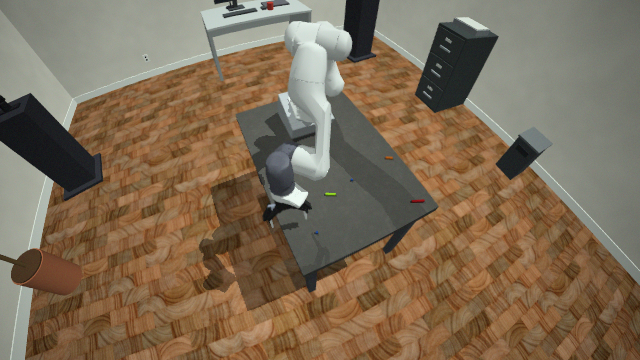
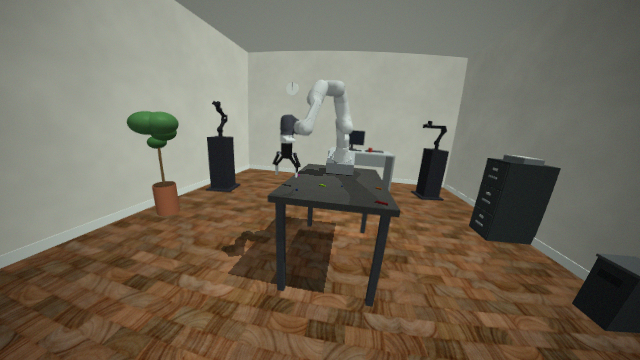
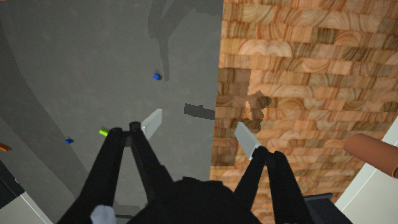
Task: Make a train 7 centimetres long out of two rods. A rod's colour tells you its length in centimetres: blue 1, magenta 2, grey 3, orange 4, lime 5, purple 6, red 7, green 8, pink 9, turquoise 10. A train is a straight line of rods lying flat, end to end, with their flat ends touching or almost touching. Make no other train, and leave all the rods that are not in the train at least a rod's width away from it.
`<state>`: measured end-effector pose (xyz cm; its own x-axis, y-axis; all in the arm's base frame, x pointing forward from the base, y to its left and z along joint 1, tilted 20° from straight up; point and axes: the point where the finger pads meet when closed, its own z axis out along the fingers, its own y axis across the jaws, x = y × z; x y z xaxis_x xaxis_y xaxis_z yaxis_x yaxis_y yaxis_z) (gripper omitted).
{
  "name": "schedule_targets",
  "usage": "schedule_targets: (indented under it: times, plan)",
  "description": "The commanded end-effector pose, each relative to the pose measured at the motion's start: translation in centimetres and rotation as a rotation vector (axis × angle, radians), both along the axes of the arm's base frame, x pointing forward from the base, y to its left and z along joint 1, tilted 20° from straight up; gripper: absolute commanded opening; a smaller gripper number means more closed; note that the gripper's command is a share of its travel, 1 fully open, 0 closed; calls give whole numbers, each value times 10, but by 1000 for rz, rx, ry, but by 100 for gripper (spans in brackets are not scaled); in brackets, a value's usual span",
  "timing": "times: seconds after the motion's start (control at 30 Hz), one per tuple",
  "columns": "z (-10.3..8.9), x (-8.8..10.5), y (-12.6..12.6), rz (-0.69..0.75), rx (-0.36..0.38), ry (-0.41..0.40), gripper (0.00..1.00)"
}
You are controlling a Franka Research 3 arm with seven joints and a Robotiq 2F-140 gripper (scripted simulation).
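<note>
My gripper [image 1: 288, 219] [image 2: 286, 173] [image 3: 199, 122] is open and empty, above the table's left edge. A lime rod [image 1: 330, 194] [image 2: 322, 185] [image 3: 104, 132] lies near the middle of the table. One blue rod [image 1: 351, 180] [image 2: 342, 186] [image 3: 68, 141] lies right of it. Another blue rod [image 1: 316, 232] [image 2: 296, 190] [image 3: 157, 76] lies near the front left. An orange rod [image 1: 389, 158] [image 2: 378, 188] [image 3: 5, 147] lies toward the right edge. A red rod [image 1: 417, 201] [image 2: 381, 203] lies at the front right corner. A small magenta rod [image 2: 299, 175] shows by a fingertip in the exterior view, hidden in the top view. All visible rods lie apart.
The dark table [image 1: 350, 225] [image 2: 345, 199] carries the arm's base [image 1: 299, 122] [image 2: 340, 166] at its back. The left table edge runs below my gripper, with wooden floor beyond it. The arm's shadow crosses the table top.
</note>
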<state>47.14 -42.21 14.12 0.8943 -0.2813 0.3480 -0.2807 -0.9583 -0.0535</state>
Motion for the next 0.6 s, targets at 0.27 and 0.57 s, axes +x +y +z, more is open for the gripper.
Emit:
schedule_targets:
  times: [0.27,0.57]
  plan:
    - [2,6,9,-272,89,-4,100]
    - [2,9,17,-398,135,-11,100]
